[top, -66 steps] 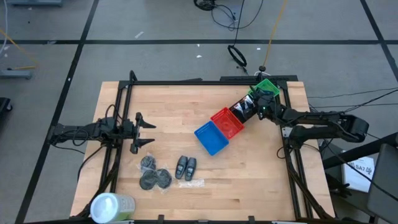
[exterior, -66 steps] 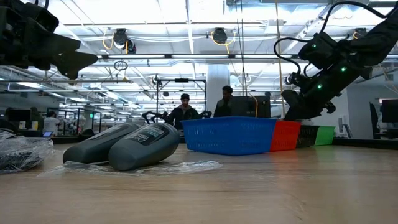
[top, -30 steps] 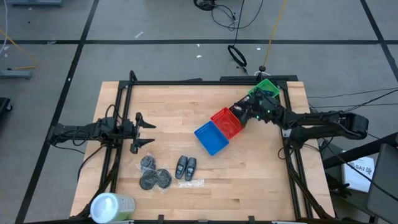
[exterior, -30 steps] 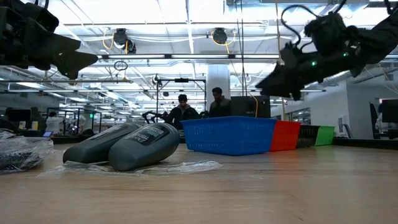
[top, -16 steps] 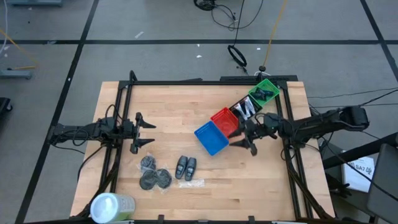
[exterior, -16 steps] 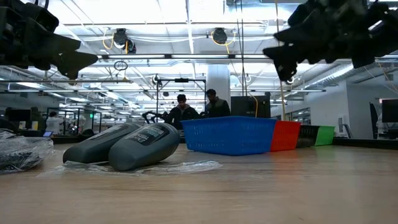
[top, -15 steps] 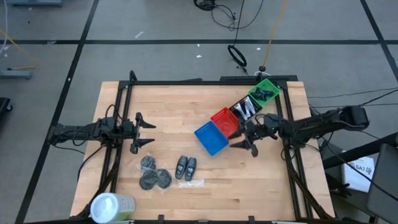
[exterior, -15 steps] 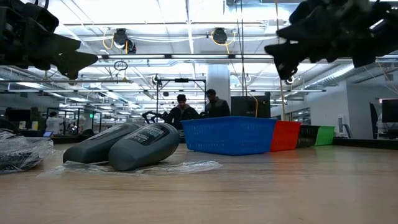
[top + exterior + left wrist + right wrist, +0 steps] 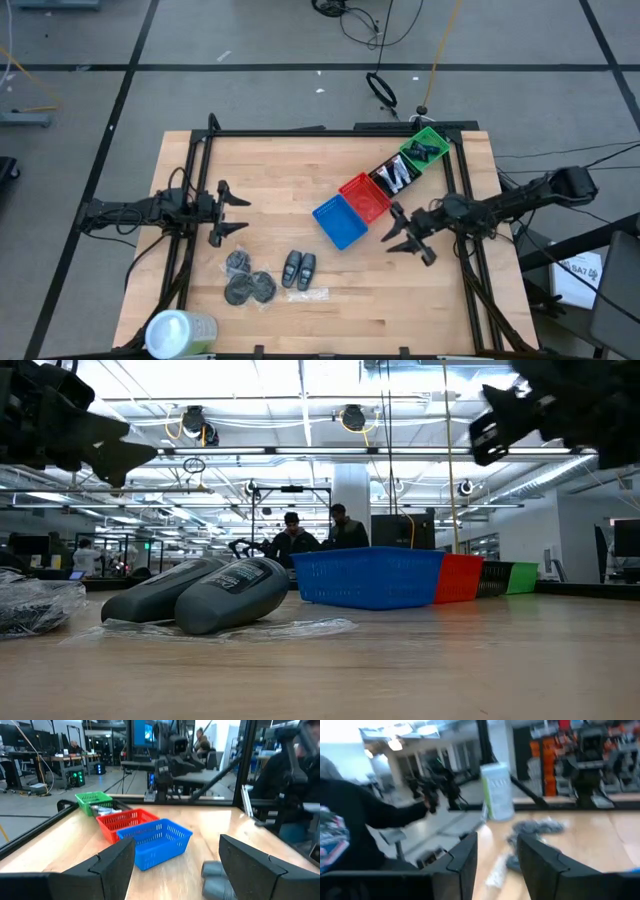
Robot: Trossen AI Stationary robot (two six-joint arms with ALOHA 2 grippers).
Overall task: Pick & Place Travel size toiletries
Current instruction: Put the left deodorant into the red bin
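Since earlier, right gripper [image 9: 408, 236] had left the baskets, fingers open; it should centre over one dark bottle [image 9: 298, 269]. Left gripper [image 9: 232, 213] waited open.

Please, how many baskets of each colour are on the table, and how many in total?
Blue basket: 1
Red basket: 1
Black basket: 1
Green basket: 1
Total: 4
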